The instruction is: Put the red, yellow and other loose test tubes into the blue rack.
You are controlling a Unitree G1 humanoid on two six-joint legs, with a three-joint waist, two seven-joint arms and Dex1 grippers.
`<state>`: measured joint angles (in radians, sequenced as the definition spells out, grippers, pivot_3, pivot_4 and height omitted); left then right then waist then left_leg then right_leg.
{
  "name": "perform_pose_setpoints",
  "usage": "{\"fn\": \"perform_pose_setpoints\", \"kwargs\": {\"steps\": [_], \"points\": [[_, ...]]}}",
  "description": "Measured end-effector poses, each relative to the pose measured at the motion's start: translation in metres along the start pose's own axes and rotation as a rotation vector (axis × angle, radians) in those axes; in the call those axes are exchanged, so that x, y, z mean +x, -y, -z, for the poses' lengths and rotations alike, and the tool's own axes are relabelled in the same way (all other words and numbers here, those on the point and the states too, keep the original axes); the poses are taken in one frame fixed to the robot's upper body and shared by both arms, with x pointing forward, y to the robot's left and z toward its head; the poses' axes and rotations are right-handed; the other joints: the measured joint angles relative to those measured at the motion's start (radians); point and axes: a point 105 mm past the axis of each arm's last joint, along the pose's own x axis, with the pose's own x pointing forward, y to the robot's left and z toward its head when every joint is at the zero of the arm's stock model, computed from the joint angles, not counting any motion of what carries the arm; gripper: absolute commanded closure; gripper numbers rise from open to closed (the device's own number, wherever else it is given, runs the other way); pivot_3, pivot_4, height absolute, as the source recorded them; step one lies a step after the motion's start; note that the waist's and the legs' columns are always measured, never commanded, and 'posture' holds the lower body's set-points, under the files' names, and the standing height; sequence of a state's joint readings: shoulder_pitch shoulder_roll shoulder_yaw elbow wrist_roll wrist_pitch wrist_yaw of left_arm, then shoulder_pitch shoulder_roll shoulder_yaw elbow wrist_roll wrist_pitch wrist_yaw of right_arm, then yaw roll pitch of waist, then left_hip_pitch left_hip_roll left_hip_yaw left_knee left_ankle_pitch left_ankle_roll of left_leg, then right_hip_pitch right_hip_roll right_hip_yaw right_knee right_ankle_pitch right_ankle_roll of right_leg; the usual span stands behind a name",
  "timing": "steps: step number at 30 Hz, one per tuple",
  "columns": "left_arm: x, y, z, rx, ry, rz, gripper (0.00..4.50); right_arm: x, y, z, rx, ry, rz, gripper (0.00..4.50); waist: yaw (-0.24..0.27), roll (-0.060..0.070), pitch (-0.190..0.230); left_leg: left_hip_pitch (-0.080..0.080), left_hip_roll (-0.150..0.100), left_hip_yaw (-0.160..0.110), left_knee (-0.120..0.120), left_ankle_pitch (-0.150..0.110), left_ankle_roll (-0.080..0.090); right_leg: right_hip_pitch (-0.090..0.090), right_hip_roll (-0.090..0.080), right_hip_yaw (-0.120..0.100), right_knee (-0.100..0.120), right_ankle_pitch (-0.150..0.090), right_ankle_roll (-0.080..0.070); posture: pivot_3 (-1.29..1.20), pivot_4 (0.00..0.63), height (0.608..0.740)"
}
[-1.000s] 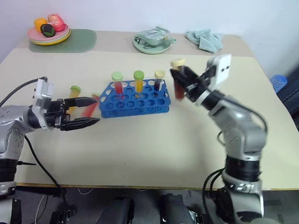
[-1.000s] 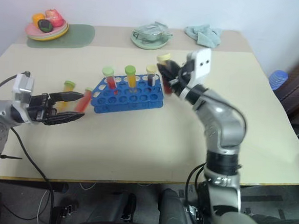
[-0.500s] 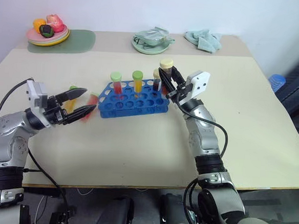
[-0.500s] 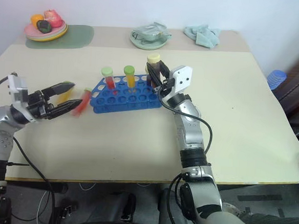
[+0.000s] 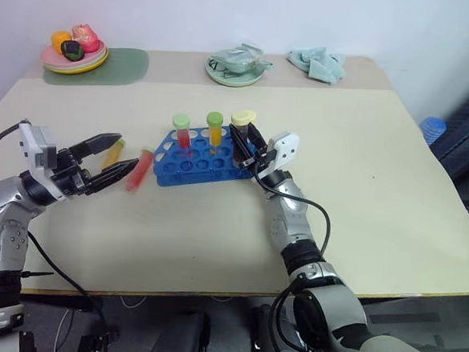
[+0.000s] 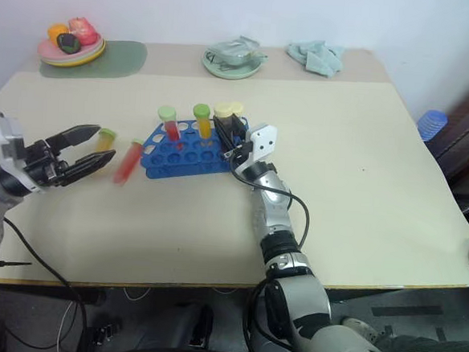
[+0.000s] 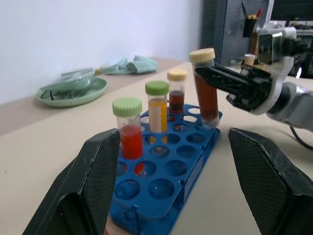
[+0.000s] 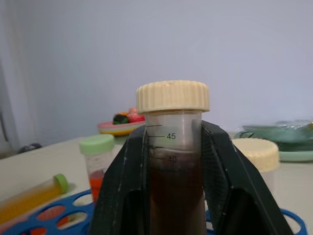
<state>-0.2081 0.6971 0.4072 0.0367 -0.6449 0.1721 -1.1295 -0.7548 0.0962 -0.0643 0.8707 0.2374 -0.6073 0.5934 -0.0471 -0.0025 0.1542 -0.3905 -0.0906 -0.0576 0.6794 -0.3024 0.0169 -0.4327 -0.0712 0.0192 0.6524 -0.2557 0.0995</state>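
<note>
Ribbed-cap tube (image 8: 172, 147) in black gripper (image 8: 171, 191)

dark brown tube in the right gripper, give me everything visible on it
The dark brown tube is a clear plastic test tube with a ribbed cream screw cap and printed graduation marks, filled most of the way with dark brown liquid. It stands upright, clamped just below the cap between the two black fingers of the right gripper. Its lower end sits at the right end of the blue rack, next to another cream-capped tube; whether it is fully seated in a hole cannot be told.
</note>
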Motion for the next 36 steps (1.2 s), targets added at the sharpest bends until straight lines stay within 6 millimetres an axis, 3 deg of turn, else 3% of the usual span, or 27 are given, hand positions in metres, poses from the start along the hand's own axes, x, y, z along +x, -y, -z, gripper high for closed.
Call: {"fn": "perform_pose_setpoints", "kwargs": {"steps": [14,36], "points": [[0.000,0.001,0.002,-0.015,-0.009,0.002,0.92,-0.003,0.025,0.000,0.035,0.020,0.096,3.71,0.001,0.000,0.000,0.004,0.000,-0.001,0.000,0.000,0.000,0.004,0.000,0.000,-0.001,0.000,0.000,0.00,0.150,0.740],[0.000,0.001,0.002,-0.017,-0.009,0.004,0.92,-0.017,0.025,0.007,0.057,0.023,0.144,3.71,0.001,0.000,0.000,0.004,0.000,-0.001,-0.001,0.000,0.000,0.004,0.000,0.000,-0.001,0.000,0.000,0.00,0.150,0.740]]}}
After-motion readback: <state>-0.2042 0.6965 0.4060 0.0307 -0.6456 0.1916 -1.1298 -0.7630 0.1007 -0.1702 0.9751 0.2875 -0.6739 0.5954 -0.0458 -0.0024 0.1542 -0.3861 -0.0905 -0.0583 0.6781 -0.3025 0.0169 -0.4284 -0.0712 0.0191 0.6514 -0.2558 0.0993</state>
